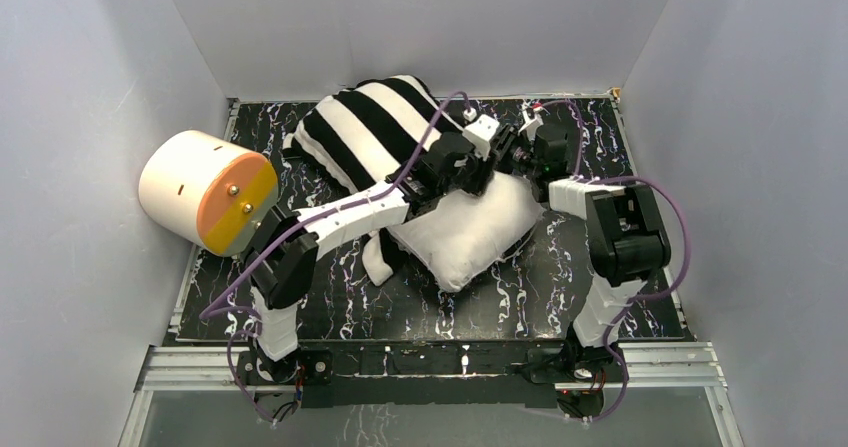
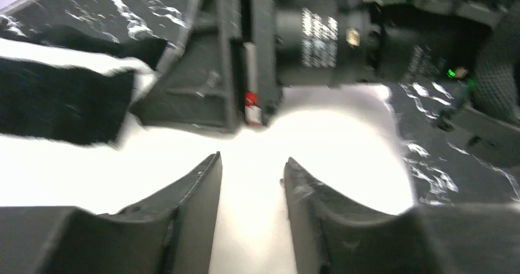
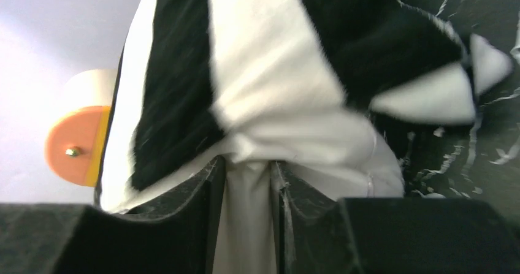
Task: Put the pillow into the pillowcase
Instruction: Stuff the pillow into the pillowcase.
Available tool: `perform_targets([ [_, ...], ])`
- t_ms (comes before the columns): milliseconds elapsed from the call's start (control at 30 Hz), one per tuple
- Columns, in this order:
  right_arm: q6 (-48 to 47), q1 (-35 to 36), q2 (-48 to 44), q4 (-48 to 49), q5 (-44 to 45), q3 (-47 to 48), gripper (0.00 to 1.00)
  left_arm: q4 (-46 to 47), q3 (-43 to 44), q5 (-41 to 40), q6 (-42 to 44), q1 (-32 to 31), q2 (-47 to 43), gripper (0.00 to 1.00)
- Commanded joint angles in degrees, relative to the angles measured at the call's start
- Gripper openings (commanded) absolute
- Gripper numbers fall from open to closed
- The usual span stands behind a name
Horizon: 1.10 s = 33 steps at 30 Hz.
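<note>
Top: pillow (image 1: 470, 232) partly inside pillowcase (image 1: 375, 127), bare end at 5 o'clock.
Left wrist: left gripper (image 2: 251, 160) parted above white fabric, holding nothing.
Right wrist: right gripper (image 3: 245, 163) is letting go of a pillow fold.
I'd grab the hem with the left and pull toward 5.

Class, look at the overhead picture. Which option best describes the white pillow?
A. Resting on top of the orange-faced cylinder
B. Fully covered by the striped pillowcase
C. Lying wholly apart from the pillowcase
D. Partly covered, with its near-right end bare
D: the striped pillowcase covers the far-left part of the pillow, while its plain white near-right end sticks out bare on the tabletop.
</note>
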Motion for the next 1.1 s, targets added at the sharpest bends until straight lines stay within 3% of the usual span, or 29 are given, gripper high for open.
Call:
perform_targets([
  [0, -11.3, -0.6, -9.5, -10.1, 5.0, -1.6, 0.48, -8.6, 2.5, 1.5, 4.8, -4.6, -7.6, 0.49],
  [200, -21.0, -3.5, -17.2, -24.6, 6.7, -1.4, 0.7, -15.4, 1.8, -3.9, 12.5, -8.5, -11.7, 0.68],
  [400, -22.6, -10.3, -21.7, -31.0, 6.8, 0.1, 0.9, -19.0, 2.0, -11.8, 18.6, -14.3, -10.3, 0.74],
  [600, -23.1, -14.7, -22.6, -32.4, 5.6, -0.1, 0.95, -19.3, 3.0, -18.5, 22.3, -16.5, -4.9, 0.85],
  [800, -23.3, -16.0, -23.1, -32.5, 4.8, -2.1, 0.95, -19.9, 3.5, -28.7, 27.3, -17.5, 4.0, 0.86],
  [867, -23.6, -16.5, -23.6, -33.2, 4.6, -1.9, 0.95, -20.7, 3.5, -30.0, 28.5, -17.6, 5.3, 0.74],
  [900, -23.7, -16.8, -23.8, -33.4, 4.4, -1.8, 0.95, -21.0, 3.8, -31.4, 29.0, -17.5, 5.7, 0.61],
  [967, -23.8, -17.7, -24.2, -34.0, 4.1, -1.5, 0.95, -20.9, 5.1, -37.0, 30.3, -17.5, 6.1, 0.13],
  [1000, -23.8, -18.3, -24.4, -34.2, 3.7, -1.4, 0.94, -20.8, 5.8, -39.9, 31.2, -17.5, 5.7, 0.03],
  [1067, -23.5, -20.0, -24.5, -34.4, 2.5, -1.1, 0.94, -18.6, 7.2, -44.1, 34.9, -17.4, 3.9, 0.0],
])
